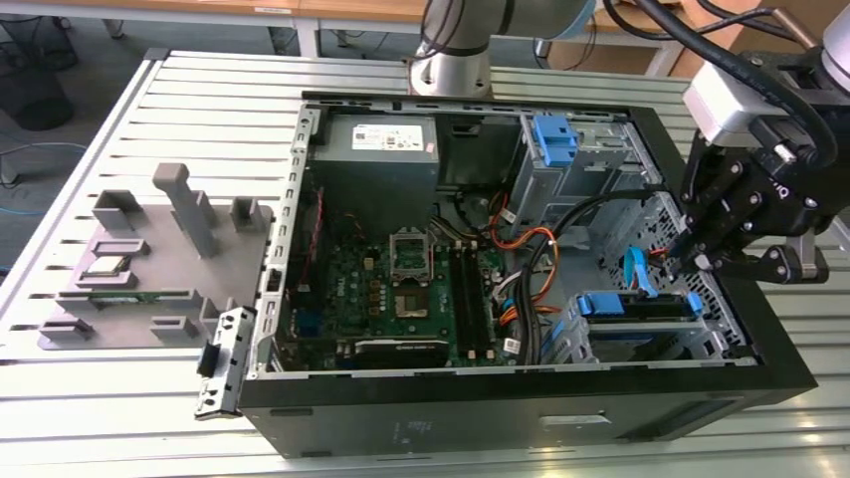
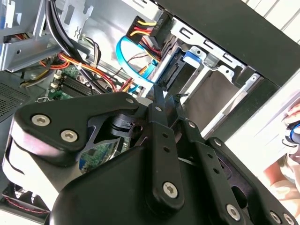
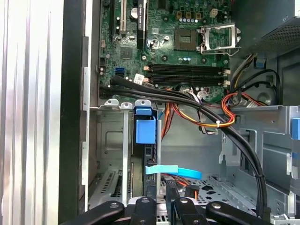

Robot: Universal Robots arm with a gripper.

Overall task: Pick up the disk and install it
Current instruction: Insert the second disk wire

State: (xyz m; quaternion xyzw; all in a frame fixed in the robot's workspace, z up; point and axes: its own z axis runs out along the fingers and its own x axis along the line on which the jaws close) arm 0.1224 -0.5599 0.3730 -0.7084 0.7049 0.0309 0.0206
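Installation step, seemingly: hovering with gripper (image 1: 688, 261) just above disk (image 1: 643, 305) sitting in case (image 1: 531, 418) bay. Failing to tell how wide jaws are standing. Probably needing care around blue cable (image 1: 632, 271).

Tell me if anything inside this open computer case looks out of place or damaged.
Nothing looks damaged. The computer case lies open on its side, with loose cables draped across the motherboard. The tool hangs above the drive bay with blue rails.
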